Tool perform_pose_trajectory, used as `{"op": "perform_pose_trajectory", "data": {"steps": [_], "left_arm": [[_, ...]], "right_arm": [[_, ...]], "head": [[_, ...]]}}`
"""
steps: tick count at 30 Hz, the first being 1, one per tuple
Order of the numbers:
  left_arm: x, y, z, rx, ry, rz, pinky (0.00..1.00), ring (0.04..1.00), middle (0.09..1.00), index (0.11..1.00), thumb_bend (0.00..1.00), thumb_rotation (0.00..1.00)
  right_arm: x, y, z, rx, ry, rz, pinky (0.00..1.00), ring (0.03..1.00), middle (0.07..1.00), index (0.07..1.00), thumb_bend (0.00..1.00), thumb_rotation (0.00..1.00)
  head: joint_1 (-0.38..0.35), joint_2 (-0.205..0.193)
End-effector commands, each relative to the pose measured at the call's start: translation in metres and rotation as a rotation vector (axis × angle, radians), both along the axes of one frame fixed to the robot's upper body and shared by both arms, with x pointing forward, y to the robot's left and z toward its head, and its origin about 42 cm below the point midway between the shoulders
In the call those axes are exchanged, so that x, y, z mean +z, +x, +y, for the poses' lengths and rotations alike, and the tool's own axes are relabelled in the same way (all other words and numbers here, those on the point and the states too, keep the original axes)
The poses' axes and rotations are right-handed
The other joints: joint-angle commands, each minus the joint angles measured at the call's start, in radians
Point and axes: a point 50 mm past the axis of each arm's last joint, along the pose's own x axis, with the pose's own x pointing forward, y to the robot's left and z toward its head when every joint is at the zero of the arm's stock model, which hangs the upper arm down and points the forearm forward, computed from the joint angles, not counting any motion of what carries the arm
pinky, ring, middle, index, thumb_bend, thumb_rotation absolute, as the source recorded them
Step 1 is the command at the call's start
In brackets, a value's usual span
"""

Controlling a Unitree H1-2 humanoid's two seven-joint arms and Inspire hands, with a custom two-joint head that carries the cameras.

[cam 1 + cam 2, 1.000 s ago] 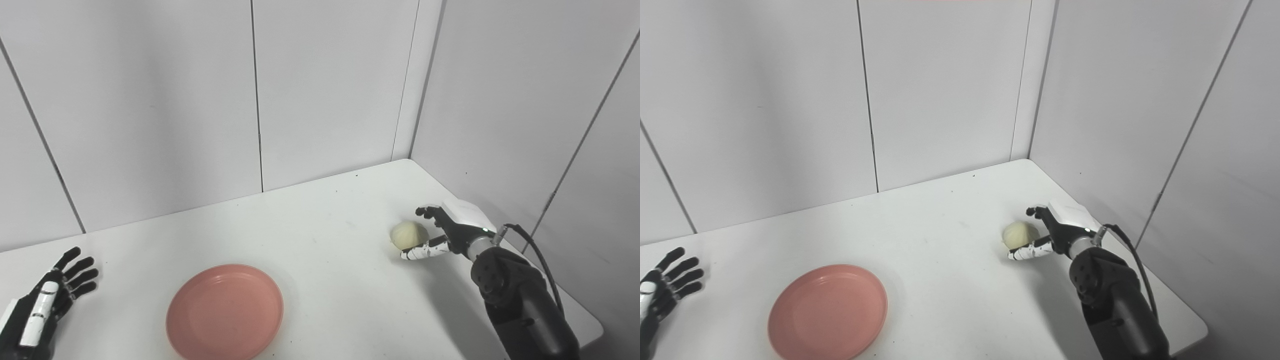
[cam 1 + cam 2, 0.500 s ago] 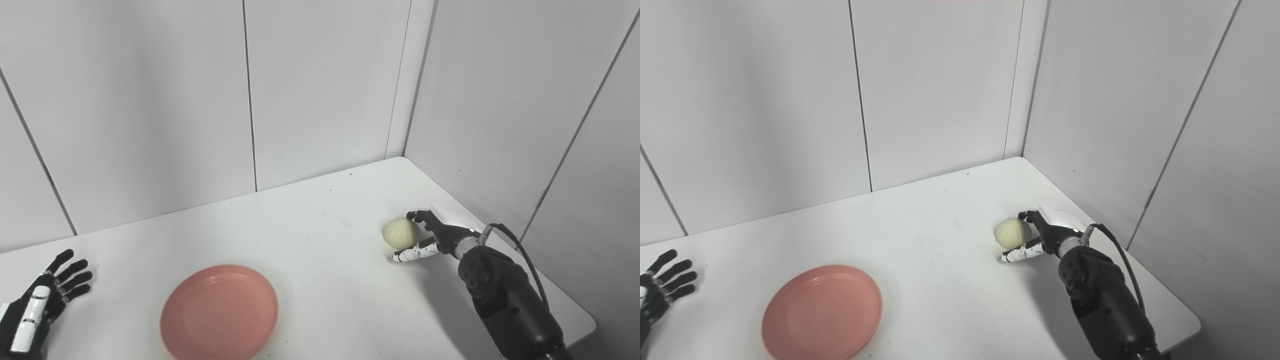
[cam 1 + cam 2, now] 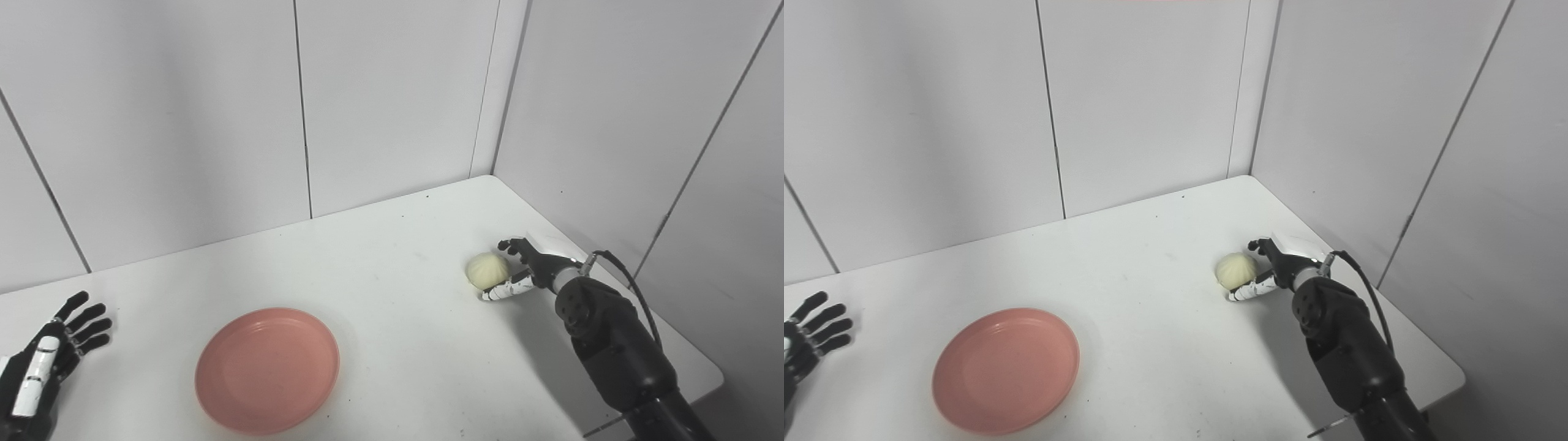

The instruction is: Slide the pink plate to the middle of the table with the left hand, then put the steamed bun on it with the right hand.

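The pink plate (image 3: 267, 370) lies on the white table (image 3: 392, 306), front and left of centre. The pale steamed bun (image 3: 487, 271) sits on the table at the right. My right hand (image 3: 523, 269) is cupped around the bun's right side, with the thumb (image 3: 502, 293) along its near side and the fingers (image 3: 508, 245) curled past its far side. The hand is still spread, and I see no firm grip. My left hand (image 3: 58, 346) rests open at the far left, apart from the plate. The bun (image 3: 1236, 270) and the plate (image 3: 1006, 370) also show in the right eye view.
White wall panels (image 3: 392, 104) close the table at the back and right, close behind my right hand. The table's right edge (image 3: 704, 361) runs near my right forearm (image 3: 612, 343). A black cable (image 3: 625, 275) loops off the wrist.
The whole picture has shifted, so the camera moved. My right hand has turned and settled a little closer around the bun. The plate, bun and left hand stay put.
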Motion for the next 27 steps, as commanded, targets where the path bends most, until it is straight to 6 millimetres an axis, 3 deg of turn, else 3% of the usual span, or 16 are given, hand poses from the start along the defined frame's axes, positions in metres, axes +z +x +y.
{"op": "perform_pose_trajectory", "data": {"steps": [1,3,4,8,10,12,17,19,24,27], "left_arm": [[-0.097,-0.081,0.017,0.051,-0.036,0.287,0.8,0.822,0.857,0.873,0.56,0.92],[-0.097,-0.082,0.017,0.049,-0.042,0.288,0.8,0.823,0.858,0.875,0.57,0.92],[-0.097,-0.082,0.017,0.049,-0.045,0.289,0.8,0.82,0.854,0.871,0.57,0.91],[-0.098,-0.082,0.016,0.052,-0.037,0.291,0.79,0.816,0.85,0.866,0.57,0.91],[-0.098,-0.082,0.016,0.05,-0.036,0.291,0.79,0.817,0.853,0.869,0.57,0.91],[-0.098,-0.082,0.016,0.05,-0.037,0.291,0.79,0.817,0.853,0.869,0.57,0.91],[-0.096,-0.083,0.015,0.046,-0.033,0.289,0.79,0.818,0.855,0.871,0.57,0.92],[-0.096,-0.083,0.015,0.042,-0.032,0.283,0.8,0.821,0.858,0.875,0.58,0.92],[-0.093,-0.084,0.013,0.041,-0.03,0.278,0.8,0.827,0.863,0.88,0.59,0.92],[-0.091,-0.084,0.012,0.041,-0.03,0.28,0.81,0.826,0.861,0.879,0.57,0.93]], "right_arm": [[0.048,0.014,-0.009,-0.015,-0.077,-0.142,0.67,0.778,0.824,0.819,0.91,0.43],[0.049,0.016,-0.01,-0.015,-0.064,-0.149,0.61,0.727,0.79,0.822,0.91,0.43],[0.049,0.016,-0.01,-0.015,-0.055,-0.154,0.52,0.642,0.727,0.826,0.9,0.41],[0.049,0.017,-0.011,-0.015,-0.058,-0.154,0.5,0.635,0.721,0.828,0.91,0.43],[0.049,0.018,-0.01,-0.012,-0.059,-0.155,0.43,0.559,0.659,0.832,0.9,0.43],[0.048,0.019,-0.01,-0.008,-0.065,-0.154,0.53,0.673,0.75,0.824,0.92,0.45],[0.044,0.027,-0.005,0.0,-0.082,-0.139,0.66,0.775,0.816,0.809,0.92,0.45],[0.042,0.032,-0.002,0.008,-0.072,-0.133,0.67,0.776,0.814,0.807,0.91,0.45],[0.034,0.041,-0.001,0.017,-0.044,-0.111,0.56,0.692,0.769,0.802,0.92,0.44],[0.03,0.045,-0.001,0.026,-0.062,-0.06,0.63,0.743,0.786,0.792,0.92,0.41]], "head": [[0.002,0.001],[0.003,0.002],[0.003,0.002],[0.003,0.002],[0.009,0.004],[0.01,0.004],[0.018,0.009],[0.019,0.01],[0.022,0.012],[0.024,0.016]]}}
